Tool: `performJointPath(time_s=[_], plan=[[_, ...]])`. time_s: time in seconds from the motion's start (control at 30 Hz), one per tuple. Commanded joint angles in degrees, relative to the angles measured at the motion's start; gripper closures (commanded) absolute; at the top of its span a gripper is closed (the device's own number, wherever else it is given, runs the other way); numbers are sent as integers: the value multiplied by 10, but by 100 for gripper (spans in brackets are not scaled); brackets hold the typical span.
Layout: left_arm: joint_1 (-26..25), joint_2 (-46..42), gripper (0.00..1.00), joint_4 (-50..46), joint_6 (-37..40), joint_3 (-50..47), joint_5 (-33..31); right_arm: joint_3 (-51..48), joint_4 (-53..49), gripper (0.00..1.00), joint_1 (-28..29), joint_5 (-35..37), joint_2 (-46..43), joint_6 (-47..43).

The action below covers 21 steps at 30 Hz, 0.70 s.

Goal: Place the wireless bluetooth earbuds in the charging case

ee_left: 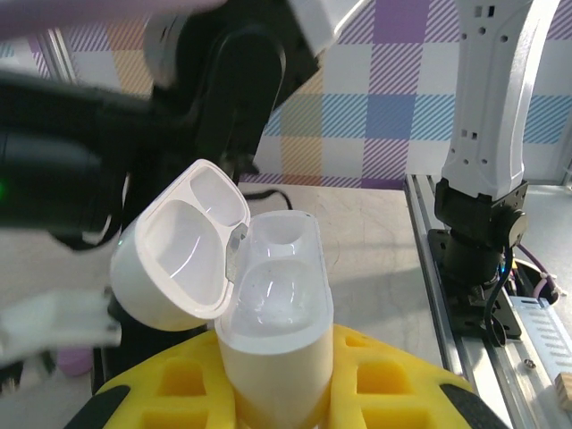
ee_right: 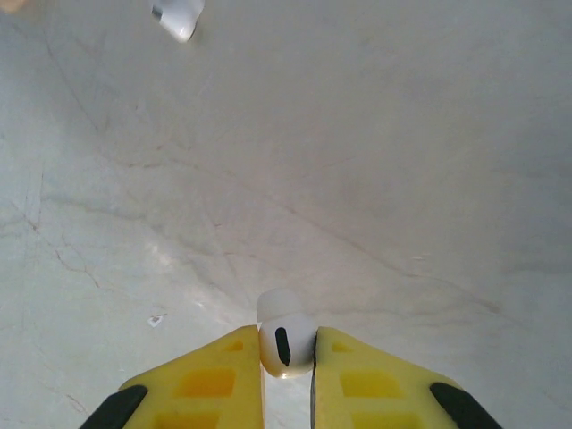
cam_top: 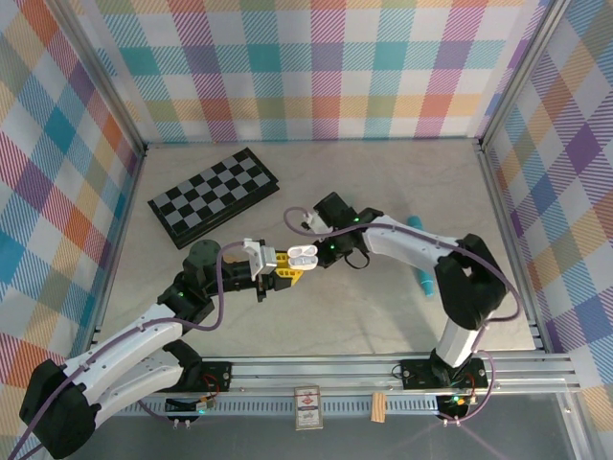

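Now the right gripper [ee_right: 287, 350] pinches a white earbud [ee_right: 282, 323] at lower centre, while the left gripper [ee_left: 273, 386] clamps the upright, lid-open charging case [ee_left: 273, 308] immediately to its left at the top view's middle.

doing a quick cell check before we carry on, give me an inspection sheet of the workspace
surface: pale stone-look table, faint veining
job's things: charging case, lid open, wells look empty; white earbud pinched in fingers; second earbud loose on the table
clutter: chessboard; teal pen partly under right arm
grippers: left gripper shut on charging case; right gripper shut on white earbud
cables: purple cable along left arm, another along right arm
surroundings: plaid walls, metal frame
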Motion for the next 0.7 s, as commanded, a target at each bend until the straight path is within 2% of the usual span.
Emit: performJointPath(time_s=[0.0,0.23,0.33,0.47,0.67], plan=[[3,-6,94,34,-7,-11,-3,-15,17,83,-15,54,-53,-31],[12,-3,94,6,-15,-7,-11,19,-50,83,-30,58,-145,-98],[18,-2,94,-8,-22,-6,-13,7,-39,82,-27,33,-200,-141],[24,16,94,-14,-31,1,-13,4,-39,84,-15,17,-259,-195],[26,46,93,-24,-32,16,-4,24,-71,84,28,28,-300,-270]])
